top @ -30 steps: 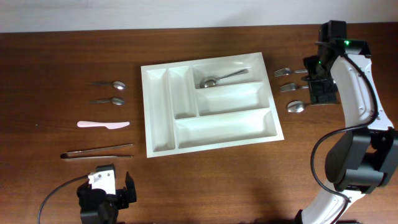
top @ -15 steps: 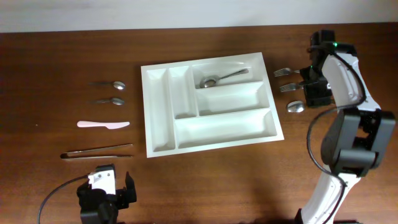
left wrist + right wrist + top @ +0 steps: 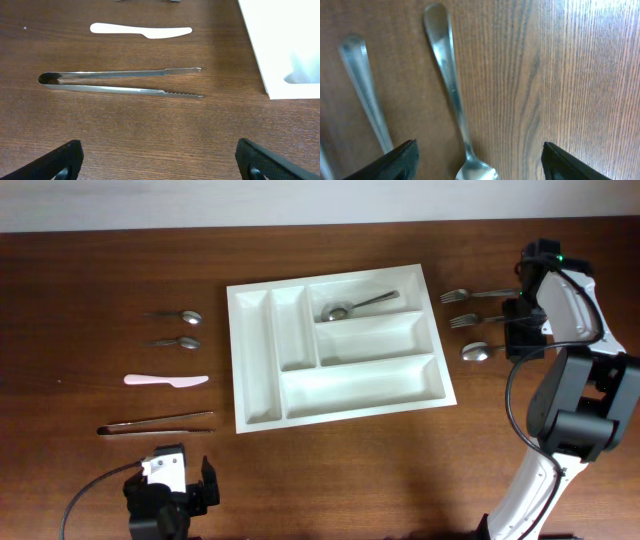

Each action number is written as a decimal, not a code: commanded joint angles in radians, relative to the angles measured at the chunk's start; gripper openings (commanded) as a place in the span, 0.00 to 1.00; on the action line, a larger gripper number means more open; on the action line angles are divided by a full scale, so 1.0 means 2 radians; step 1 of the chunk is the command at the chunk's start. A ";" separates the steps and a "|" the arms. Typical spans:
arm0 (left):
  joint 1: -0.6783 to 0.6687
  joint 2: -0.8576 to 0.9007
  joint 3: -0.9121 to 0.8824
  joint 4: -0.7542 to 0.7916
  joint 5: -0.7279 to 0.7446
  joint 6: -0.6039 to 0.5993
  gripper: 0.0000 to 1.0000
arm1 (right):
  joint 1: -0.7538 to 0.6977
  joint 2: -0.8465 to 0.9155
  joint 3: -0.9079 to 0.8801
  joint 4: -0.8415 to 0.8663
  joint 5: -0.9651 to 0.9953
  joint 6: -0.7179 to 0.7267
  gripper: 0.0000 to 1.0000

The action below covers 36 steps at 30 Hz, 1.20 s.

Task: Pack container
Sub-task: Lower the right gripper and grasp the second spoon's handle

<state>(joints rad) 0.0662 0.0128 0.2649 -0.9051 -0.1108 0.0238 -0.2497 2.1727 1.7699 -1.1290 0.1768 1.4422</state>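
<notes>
The container [image 3: 234, 380], a large white cutlery tray, lies mid-table with one spoon [image 3: 355, 305] in its far long compartment. To its right lie two forks [image 3: 468, 295] [image 3: 466, 320] and a spoon [image 3: 476, 351]. My right gripper [image 3: 522, 330] hangs low over their handles. In the right wrist view the spoon [image 3: 451, 80] runs between the fingers [image 3: 387, 162] of the right gripper [image 3: 477, 167], which is open and touches nothing. A fork handle [image 3: 367, 100] lies to its left. My left gripper [image 3: 170, 490] [image 3: 160, 165] stands open near the front edge, short of the tongs [image 3: 120, 82].
Left of the tray lie two small spoons [image 3: 182, 316] [image 3: 180, 342], a pale plastic knife [image 3: 165, 380] [image 3: 140, 30] and the metal tongs [image 3: 155, 423]. The tray's near left corner [image 3: 280, 55] shows in the left wrist view.
The right arm's wrist swung left, then back right and slightly nearer, ending over the spoon's handle. The left arm and all the cutlery have stayed put.
</notes>
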 commanded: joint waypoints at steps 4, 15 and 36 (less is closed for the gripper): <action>0.002 -0.003 -0.002 0.000 0.004 0.009 0.99 | -0.006 0.039 -0.011 -0.007 -0.017 0.013 0.73; 0.002 -0.003 -0.002 0.000 0.004 0.009 0.99 | -0.006 0.046 -0.015 -0.004 -0.019 0.013 0.68; 0.002 -0.003 -0.002 0.000 0.004 0.009 0.99 | -0.006 0.046 -0.016 -0.012 -0.021 0.002 0.44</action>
<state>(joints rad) 0.0662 0.0128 0.2649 -0.9051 -0.1108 0.0238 -0.2584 2.2574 1.7462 -1.1488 0.1287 1.4372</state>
